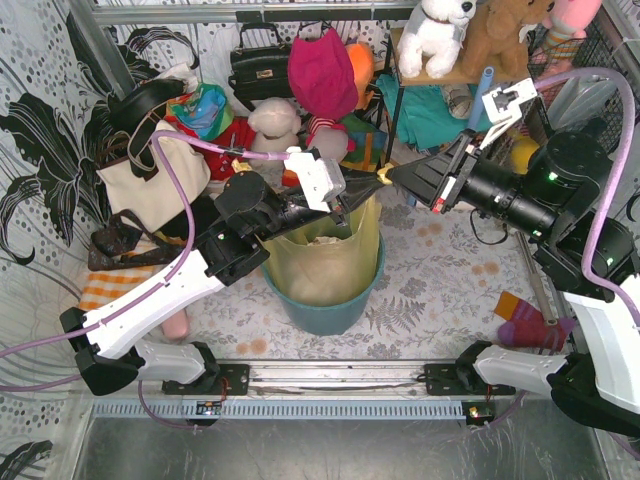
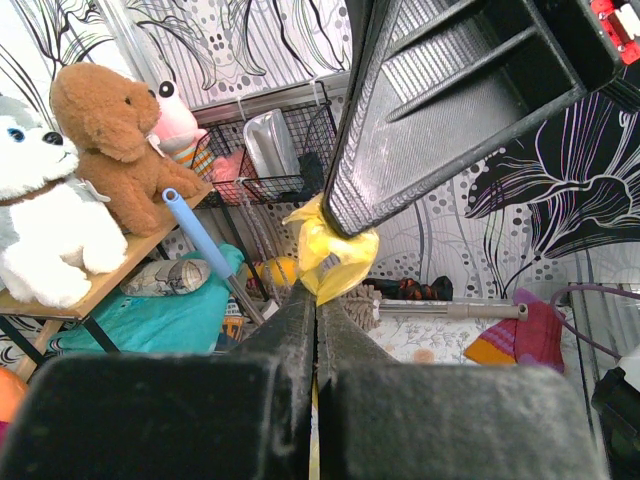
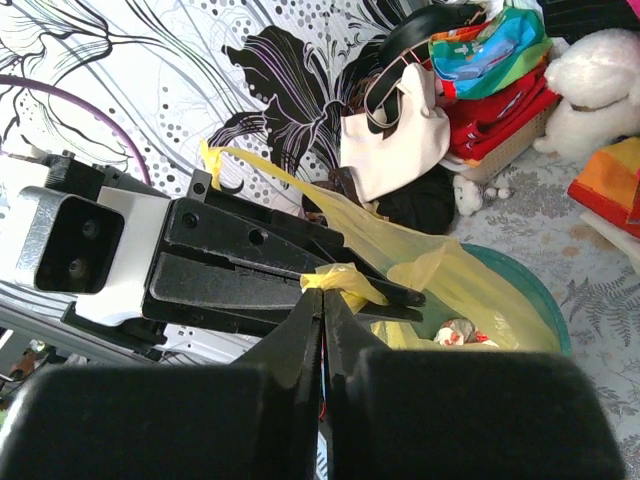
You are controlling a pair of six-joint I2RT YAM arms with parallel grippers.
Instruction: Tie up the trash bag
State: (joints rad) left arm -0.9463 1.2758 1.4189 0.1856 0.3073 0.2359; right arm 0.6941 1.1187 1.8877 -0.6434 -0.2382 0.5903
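Note:
The trash bag (image 1: 325, 255) is thin yellow plastic and sits in a round teal bin (image 1: 325, 305) at the table's middle, with crumpled white-and-red paper (image 3: 455, 332) inside. My left gripper (image 1: 368, 188) and right gripper (image 1: 392, 176) meet tip to tip above the bin's far right rim. Both are shut on bunched yellow bag plastic: the wad shows at the left fingertips (image 2: 335, 255) and at the right fingertips (image 3: 340, 282). A strip of bag (image 3: 300, 195) stretches from the bin up over the left gripper.
A cream canvas tote (image 1: 150, 180) stands at the left, with bags and clothes behind the bin. Plush toys (image 1: 435, 35) sit on a shelf at the back right. A striped sock (image 1: 525, 322) lies at the right. A metal rail (image 1: 330, 378) runs along the near edge.

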